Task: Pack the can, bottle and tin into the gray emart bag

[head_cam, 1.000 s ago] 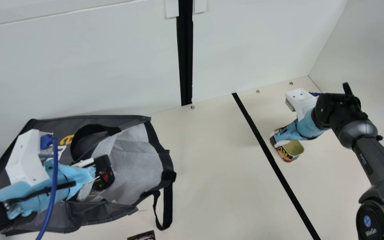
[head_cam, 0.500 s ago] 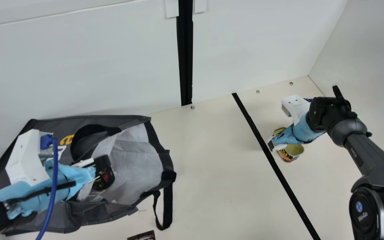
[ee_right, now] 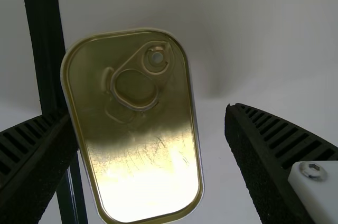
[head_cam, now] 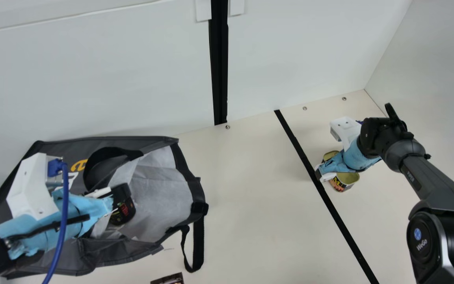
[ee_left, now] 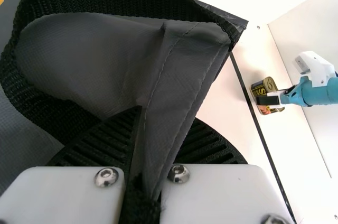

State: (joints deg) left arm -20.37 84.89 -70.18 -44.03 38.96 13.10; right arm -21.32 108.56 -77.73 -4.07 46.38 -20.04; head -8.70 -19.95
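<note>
With the left gripper (ee_left: 166, 115) pinching the bag (head_cam: 164, 197) at eight o'clock, the wide-set right gripper (ee_right: 150, 118) should centre (one side looks tight) over the three-o'clock tin (head_cam: 344, 181).

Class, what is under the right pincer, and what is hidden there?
The tin stands under the right pincer, its gold lid and pull ring showing between open fingers. In the main view the pincer covers the lid's middle; the tin's underside cannot be seen.

1 tin (ee_right: 134, 134): gold pull-ring lid up, on table (head_cam: 258, 205) | gray emart bag (head_cam: 160, 189): mouth open
</note>
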